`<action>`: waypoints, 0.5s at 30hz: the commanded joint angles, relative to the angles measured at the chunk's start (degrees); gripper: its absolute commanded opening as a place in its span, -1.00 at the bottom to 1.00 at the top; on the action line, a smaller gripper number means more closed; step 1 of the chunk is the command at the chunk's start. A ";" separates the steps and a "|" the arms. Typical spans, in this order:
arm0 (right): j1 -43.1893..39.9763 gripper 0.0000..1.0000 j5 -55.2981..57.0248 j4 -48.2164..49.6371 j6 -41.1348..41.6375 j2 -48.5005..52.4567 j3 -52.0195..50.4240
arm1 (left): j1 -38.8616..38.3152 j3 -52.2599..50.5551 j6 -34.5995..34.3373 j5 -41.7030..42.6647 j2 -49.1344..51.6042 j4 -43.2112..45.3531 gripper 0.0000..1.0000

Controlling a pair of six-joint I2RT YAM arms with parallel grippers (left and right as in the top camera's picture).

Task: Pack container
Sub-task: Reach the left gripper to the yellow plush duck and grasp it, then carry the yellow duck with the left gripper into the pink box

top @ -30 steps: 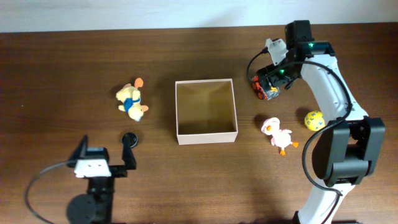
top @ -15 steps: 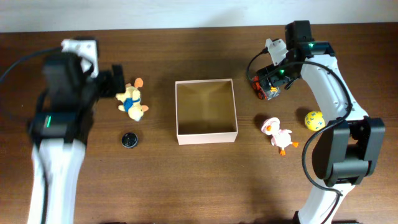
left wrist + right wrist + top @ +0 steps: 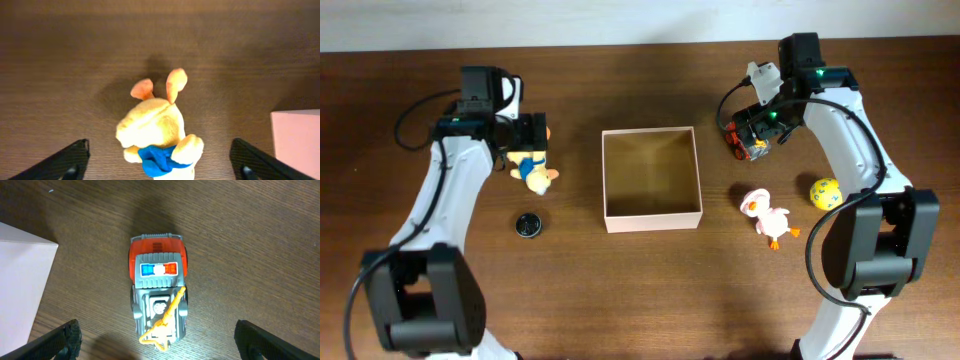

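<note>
Since the container [image 3: 651, 172] sits btw your two pincers, start there. It lies near the mid of the table [image 3: 640, 300], a bit closer to the far edge than the near one. Your left pincer [image 3: 527, 140] hangs on the side toward the table's left edge, well apart from the box. Your right pincer [image 3: 748, 133] hangs on the side toward the right edge, near the box's far right corner but not touching it.

The box is square, low & open on top. Its walls are thin & cream-white, & you can see its bare tan cardboard floor. It stands flat w/ the open side up. All 4 sides look the same length, so it has no long axis. Its sides run straight w/ the table edges.

Both pincers are spread wide & grip no toy. The left one's fingers [image 3: 62, 161] stand either side of a yellow plush toy [image 3: 157, 132] w/ orange ears & a blue scarf, w/ gaps on both sides. The right one's fingers [image 3: 57, 339] stand either side of a red & grey toy car [image 3: 159, 297], also w/ gaps.
</note>
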 commanded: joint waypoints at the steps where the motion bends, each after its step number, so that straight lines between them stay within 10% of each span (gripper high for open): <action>1: 0.28 0.98 -0.70 -0.02 -0.20 -0.22 -0.07 | 0.17 1.64 -2.03 1.05 3.17 -0.90 0.69; 11: 0.28 0.97 -0.72 -0.02 -0.17 -0.22 -0.07 | 0.17 1.62 -3.19 1.07 13.14 -3.65 0.65; 15: 0.28 0.97 -0.70 -0.02 -0.20 -0.22 -0.07 | 0.17 1.64 -3.17 1.05 13.81 -4.50 -0.32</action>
